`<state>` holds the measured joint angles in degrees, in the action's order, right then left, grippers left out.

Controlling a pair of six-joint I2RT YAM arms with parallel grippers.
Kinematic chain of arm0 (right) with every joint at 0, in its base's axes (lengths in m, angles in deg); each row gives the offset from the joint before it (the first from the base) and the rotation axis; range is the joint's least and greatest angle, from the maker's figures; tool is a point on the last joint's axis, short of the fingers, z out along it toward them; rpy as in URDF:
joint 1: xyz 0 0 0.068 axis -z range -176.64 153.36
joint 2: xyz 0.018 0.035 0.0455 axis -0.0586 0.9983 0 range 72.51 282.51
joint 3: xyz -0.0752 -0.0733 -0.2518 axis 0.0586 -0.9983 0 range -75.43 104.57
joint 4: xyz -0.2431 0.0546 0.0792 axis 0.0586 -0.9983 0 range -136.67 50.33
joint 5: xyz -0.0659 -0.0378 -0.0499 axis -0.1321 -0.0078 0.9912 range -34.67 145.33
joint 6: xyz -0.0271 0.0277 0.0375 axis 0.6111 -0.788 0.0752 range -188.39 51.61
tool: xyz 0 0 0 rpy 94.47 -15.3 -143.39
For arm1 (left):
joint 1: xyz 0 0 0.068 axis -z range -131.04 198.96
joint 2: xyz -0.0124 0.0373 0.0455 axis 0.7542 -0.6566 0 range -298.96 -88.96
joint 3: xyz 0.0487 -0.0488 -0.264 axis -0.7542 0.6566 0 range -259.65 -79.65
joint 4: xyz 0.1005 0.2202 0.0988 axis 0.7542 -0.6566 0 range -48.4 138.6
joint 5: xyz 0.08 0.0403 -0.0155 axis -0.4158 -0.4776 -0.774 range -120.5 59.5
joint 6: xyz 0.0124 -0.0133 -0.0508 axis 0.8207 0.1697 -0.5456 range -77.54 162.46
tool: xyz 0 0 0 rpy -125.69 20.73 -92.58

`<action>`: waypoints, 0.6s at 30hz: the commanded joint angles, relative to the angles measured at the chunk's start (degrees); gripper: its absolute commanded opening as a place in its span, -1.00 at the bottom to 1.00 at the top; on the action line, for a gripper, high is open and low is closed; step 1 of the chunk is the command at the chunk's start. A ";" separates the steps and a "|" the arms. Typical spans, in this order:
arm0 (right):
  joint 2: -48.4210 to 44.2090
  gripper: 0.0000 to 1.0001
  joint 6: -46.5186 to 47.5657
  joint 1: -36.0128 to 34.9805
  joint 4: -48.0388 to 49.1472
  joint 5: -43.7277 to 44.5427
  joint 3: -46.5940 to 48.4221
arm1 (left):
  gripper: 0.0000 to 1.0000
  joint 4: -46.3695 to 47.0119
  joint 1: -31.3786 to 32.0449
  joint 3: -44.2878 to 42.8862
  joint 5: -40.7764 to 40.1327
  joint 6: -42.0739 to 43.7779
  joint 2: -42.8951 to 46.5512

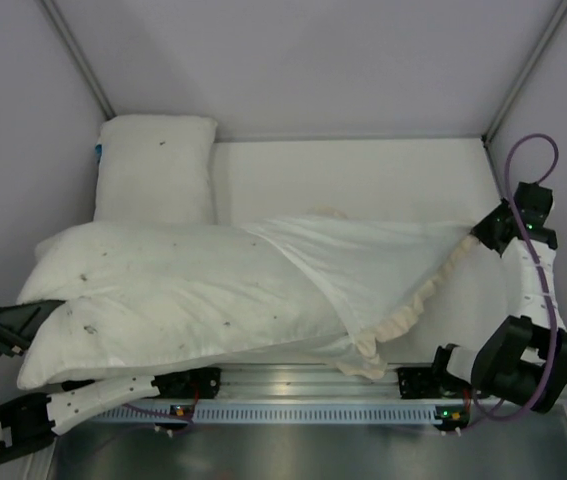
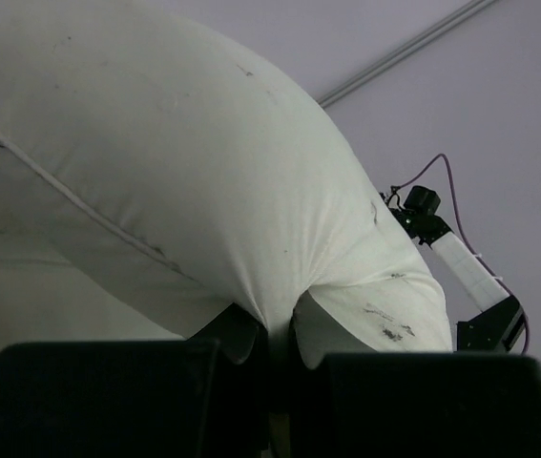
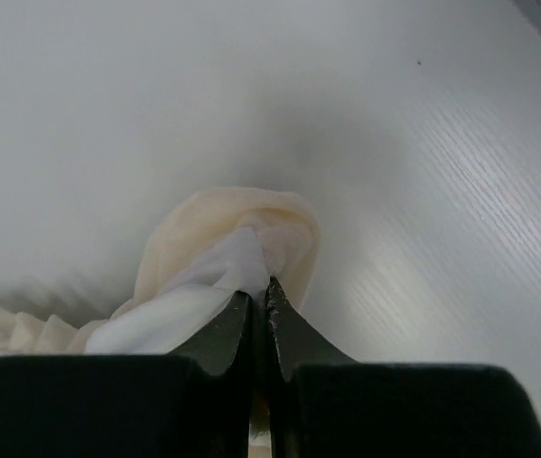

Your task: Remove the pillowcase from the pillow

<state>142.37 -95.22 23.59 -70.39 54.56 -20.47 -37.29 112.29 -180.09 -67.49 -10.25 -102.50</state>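
Bunching between closed right jaws, pillowcase [image 3: 220,250] ruffle; middle of pillow's left end between left jaws

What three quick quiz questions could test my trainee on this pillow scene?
1. True or false: the pillowcase lies wholly apart from the pillow.
2. What do the right jaws pinch? A the pillow; B the pillowcase's ruffled edge; C nothing.
3. Fill in: the left jaws are shut on the ____.
Key: 1 false, it covers the pillow's right end; 2 B; 3 pillow.
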 commanded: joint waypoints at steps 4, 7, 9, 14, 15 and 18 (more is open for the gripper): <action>1.23 -1.00 -3.93 10.25 5.14 -8.78 7.00 | -1.00 -0.51 0.39 -5.11 -9.76 0.59 0.80; 3.95 -1.00 -6.74 12.20 6.63 -12.66 9.63 | -1.00 -0.51 0.74 -5.90 -10.29 0.68 1.32; 6.23 -1.00 -8.58 12.20 7.43 -13.63 12.43 | -1.00 -0.60 1.00 -5.99 -10.82 0.59 1.85; 10.29 -1.00 -11.05 11.33 9.45 -13.91 18.24 | -1.00 -0.60 1.79 -5.03 -12.22 -0.90 3.17; 11.51 -1.00 -10.96 11.06 9.45 -13.47 20.60 | -1.00 -0.51 1.97 -4.07 -12.49 -0.99 3.26; 13.53 -1.00 -10.96 10.62 9.36 -11.45 24.83 | -1.00 -0.51 2.85 -1.87 -14.24 -2.04 3.08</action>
<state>155.18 -104.91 34.32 -67.30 40.70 -2.19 -37.64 113.88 -182.72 -75.40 -10.62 -100.40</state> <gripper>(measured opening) 0.013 0.076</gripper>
